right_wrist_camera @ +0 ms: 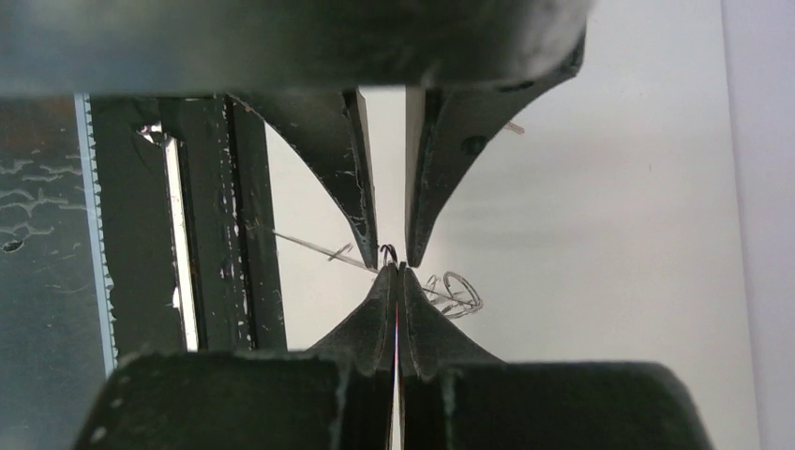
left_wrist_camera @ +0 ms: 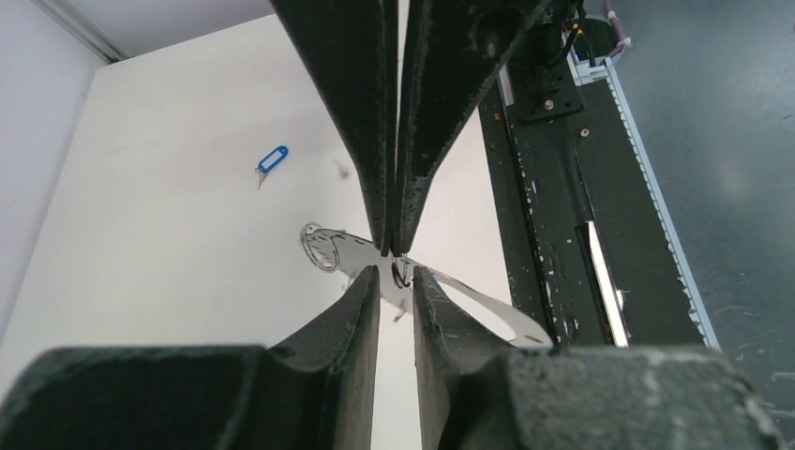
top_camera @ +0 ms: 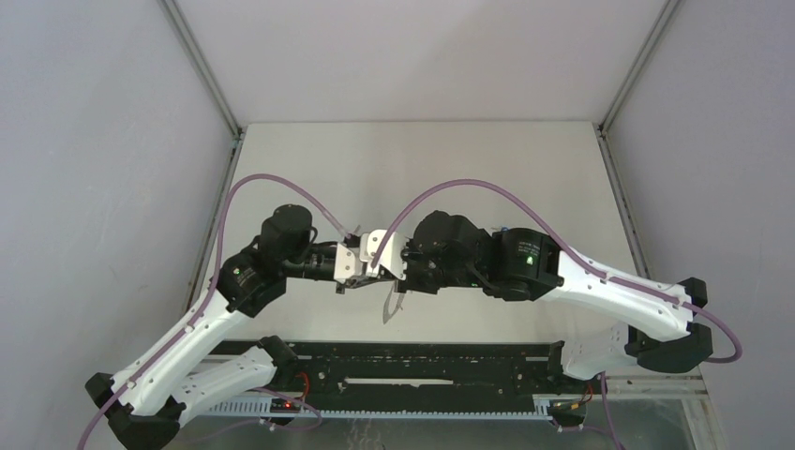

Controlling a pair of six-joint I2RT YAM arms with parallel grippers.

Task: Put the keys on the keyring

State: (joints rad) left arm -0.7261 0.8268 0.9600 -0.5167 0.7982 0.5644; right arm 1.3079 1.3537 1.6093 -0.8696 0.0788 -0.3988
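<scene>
Your two pincers meet tip to tip over the table (left_wrist_camera: 169, 244), just ahead of the black rail (left_wrist_camera: 553, 187). Right pincer (right_wrist_camera: 398, 270): fingers pressed flat together with no gap in its own wrist view, clamped on the rim of the keyring (left_wrist_camera: 356, 247). Left pincer (left_wrist_camera: 396, 277): fingers a little apart with a narrow slot between them. A small wire loop (right_wrist_camera: 387, 251) off the rim sits in that slot right at the tips, can't tell if either finger touches it. The keyring shows nearly edge-on and runs across both sets of tips. Seen from the left pincer, a bunch of loops sticks out to its left, and the thin hoop band sweeps off to its right toward the rail. In the top view the hoop hangs just below where your tips meet. One key (left_wrist_camera: 272, 158), blue tag with a white label, lies flat on the table well beyond the left pincer's tips and off to its left. It is well apart from the keyring and neither pincer touches it
</scene>
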